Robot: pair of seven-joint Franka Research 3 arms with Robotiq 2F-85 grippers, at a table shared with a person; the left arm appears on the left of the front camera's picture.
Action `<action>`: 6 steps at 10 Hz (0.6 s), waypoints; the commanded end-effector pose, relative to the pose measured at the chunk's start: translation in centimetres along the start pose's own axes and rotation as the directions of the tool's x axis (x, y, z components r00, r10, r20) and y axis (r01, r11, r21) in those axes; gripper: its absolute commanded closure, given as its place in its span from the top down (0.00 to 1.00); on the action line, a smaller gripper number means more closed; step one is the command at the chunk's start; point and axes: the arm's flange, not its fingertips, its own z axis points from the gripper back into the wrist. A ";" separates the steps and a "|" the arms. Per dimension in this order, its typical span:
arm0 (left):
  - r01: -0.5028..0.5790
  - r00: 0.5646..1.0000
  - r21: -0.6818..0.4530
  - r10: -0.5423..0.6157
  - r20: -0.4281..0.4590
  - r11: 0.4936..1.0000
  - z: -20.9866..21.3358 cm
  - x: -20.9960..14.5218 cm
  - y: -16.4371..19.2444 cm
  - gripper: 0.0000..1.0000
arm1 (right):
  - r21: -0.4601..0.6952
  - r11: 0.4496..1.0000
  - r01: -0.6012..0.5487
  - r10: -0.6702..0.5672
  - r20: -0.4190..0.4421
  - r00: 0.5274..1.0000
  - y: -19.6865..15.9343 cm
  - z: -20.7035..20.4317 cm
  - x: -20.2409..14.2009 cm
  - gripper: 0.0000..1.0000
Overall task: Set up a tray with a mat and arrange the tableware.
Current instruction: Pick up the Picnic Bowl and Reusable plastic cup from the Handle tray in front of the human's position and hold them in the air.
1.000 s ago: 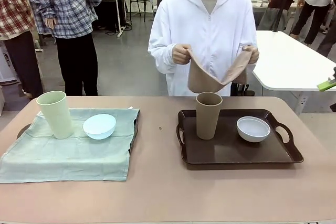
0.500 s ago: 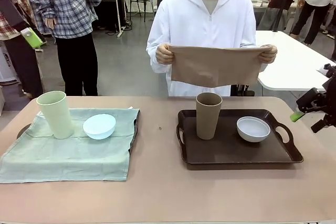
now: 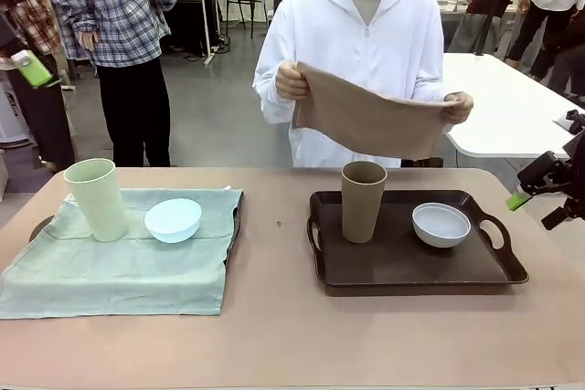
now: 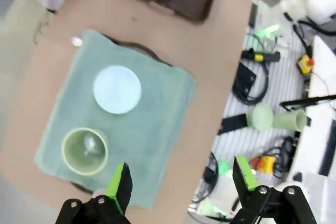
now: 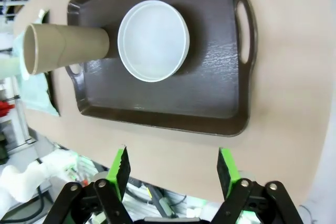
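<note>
A person at the far side holds a brown mat [image 3: 370, 121] spread out in both hands, above the table's far edge. On the bare brown tray [image 3: 411, 262] stand a brown tumbler [image 3: 363, 200] and a white bowl [image 3: 441, 224]. To the left, a pale green mat [image 3: 119, 271] covers another tray, with a pale green tumbler [image 3: 95, 198] and a light blue bowl [image 3: 174, 219] on it. High above this set, my left gripper [image 4: 182, 179] is open and holds nothing. My right gripper [image 5: 173, 169] is open too, hovering beyond the brown tray's [image 5: 210, 93] right side.
Dark handles of the left tray [image 3: 236, 221] peek out from under the green mat. Bare tabletop [image 3: 292, 335] runs along the near edge and between the trays. A white table [image 3: 503, 107] stands behind at the right, and bystanders stand at the back left.
The person unfolded the brown mat and now tilts it forward over the table. My right gripper came into view at the right edge. My left gripper came into view at upper left.
</note>
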 end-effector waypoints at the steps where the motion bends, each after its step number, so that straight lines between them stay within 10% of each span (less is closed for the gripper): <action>1: 0.055 0.989 0.152 -0.075 0.129 0.987 -1.4 5.0 -0.3 1.00 | -0.063 0.998 0.007 -0.007 0.003 1.000 2.4 -2.0 1.6 0.86; 6: 0.253 0.935 0.411 -0.331 0.130 0.876 -13.0 16.2 -0.3 1.00 | -0.121 0.991 0.064 -0.061 0.029 0.998 6.2 -6.7 6.5 0.86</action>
